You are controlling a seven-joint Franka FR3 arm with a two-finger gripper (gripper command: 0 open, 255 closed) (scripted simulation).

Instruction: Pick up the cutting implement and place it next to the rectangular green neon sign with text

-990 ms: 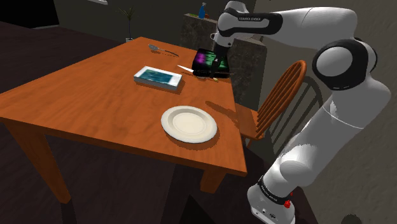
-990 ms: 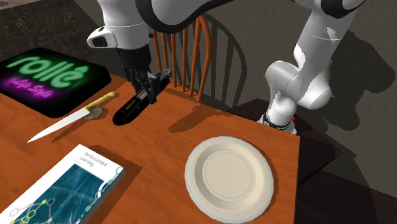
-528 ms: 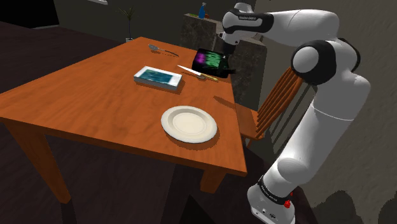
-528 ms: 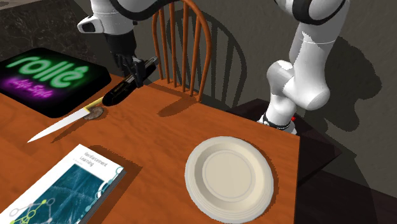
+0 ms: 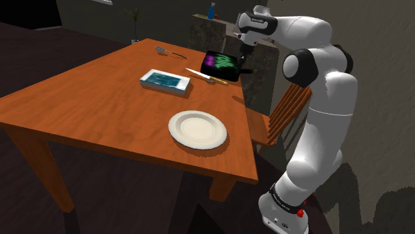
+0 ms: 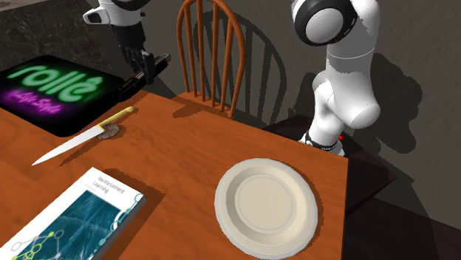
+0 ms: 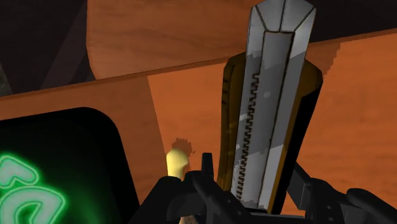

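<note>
Carrying is judged to be the step in hand. The cutter point(image 6: 127, 85), a long dark thing with a grey toothed blade, is clamped in the claw point(image 6: 144, 66) and looks to be held up off the table point(image 6: 185, 155).

Seen from left to right, the sign point(image 6: 52, 92), black with glowing green words, is found just below the claw and beside the cutter. Next a yellow-handled knife point(image 6: 83, 137) is found lower down on the wood, near the sign. Then bare wood is found on the claw's other side.

For the next move, the cutter needs to be brought down onto bare wood beside the sign, and the claw should be opened only once the cutter is lying flat. Care is needed so that the knife is not bumped.

The cutter's long side is crosswise to the claw's fingers point(image 7: 181, 200). It is stuck out sideways from the claw, and its far end is pointed away from the sign.
</note>
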